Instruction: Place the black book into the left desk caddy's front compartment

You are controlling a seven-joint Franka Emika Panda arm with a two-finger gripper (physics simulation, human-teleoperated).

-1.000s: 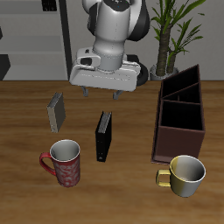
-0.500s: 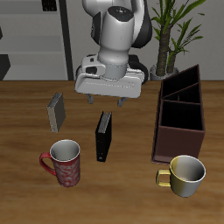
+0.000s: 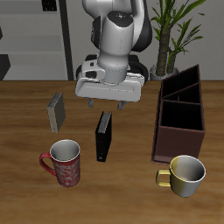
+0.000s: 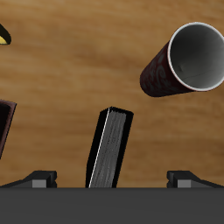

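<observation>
The black book stands upright on its edge in the middle of the wooden table, pale page edge showing. It also shows in the wrist view, between my two fingers. My gripper hangs just above the book's far top end, open and empty, jaws spread wider than the book. The left desk caddy, a dark reddish-brown box with dividers, stands beside the book with a gap between them. One corner of it shows in the wrist view.
A dark red mug stands near the front edge beside the book, also in the wrist view. A yellow mug stands in front of the caddy. A small grey book stands farther back. A potted plant is behind the caddy.
My gripper has moved down and toward the table's front, closing in over the black book's top. The book, mugs and caddy have not moved.
</observation>
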